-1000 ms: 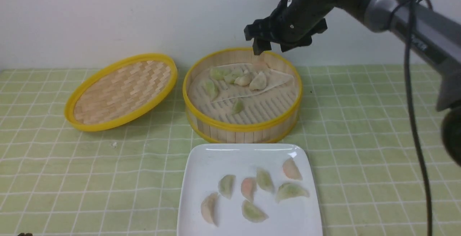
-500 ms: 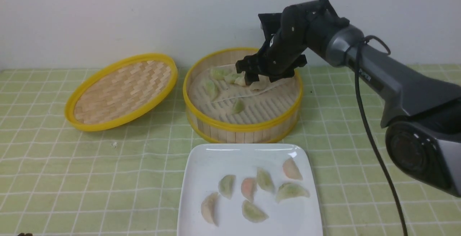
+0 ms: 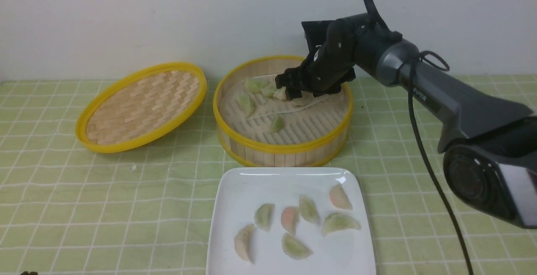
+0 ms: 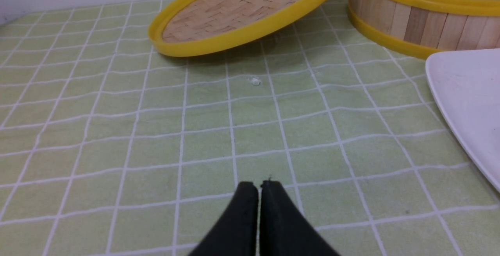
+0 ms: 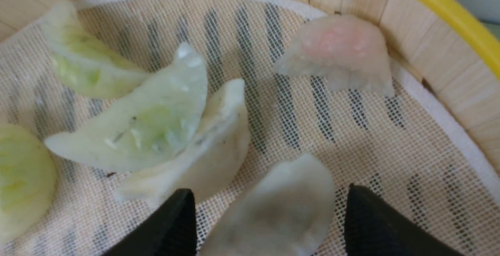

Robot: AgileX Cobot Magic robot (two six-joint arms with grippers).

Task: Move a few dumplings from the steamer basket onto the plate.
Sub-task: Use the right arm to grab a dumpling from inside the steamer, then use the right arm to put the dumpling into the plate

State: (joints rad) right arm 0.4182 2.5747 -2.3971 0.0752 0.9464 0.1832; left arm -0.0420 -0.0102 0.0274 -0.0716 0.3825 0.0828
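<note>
The steamer basket (image 3: 281, 147) stands mid-table and holds several dumplings (image 3: 245, 103) on a pale liner. My right gripper (image 3: 295, 94) is down inside it near the back wall. In the right wrist view this gripper (image 5: 269, 189) is open, and its two black fingertips straddle a beige dumpling (image 5: 273, 213) without gripping it. A pink dumpling (image 5: 336, 52) lies by the wall, and green ones (image 5: 140, 127) lie to the side. The white plate (image 3: 251, 182) in front holds several dumplings (image 3: 289, 220). My left gripper (image 4: 258, 185) is shut and empty, low over the tablecloth.
The shallow woven lid (image 3: 142, 105) leans tilted to the left of the basket. A green checked cloth (image 3: 84, 203) covers the table, with a small crumb (image 4: 254, 80) on it. A white wall stands close behind the basket. The right arm's cable (image 3: 423, 153) hangs over the table's right side.
My right gripper has come down from above the basket's back rim into the basket, still open, and now brackets the beige dumpling. Plate, lid and left arm have not moved.
</note>
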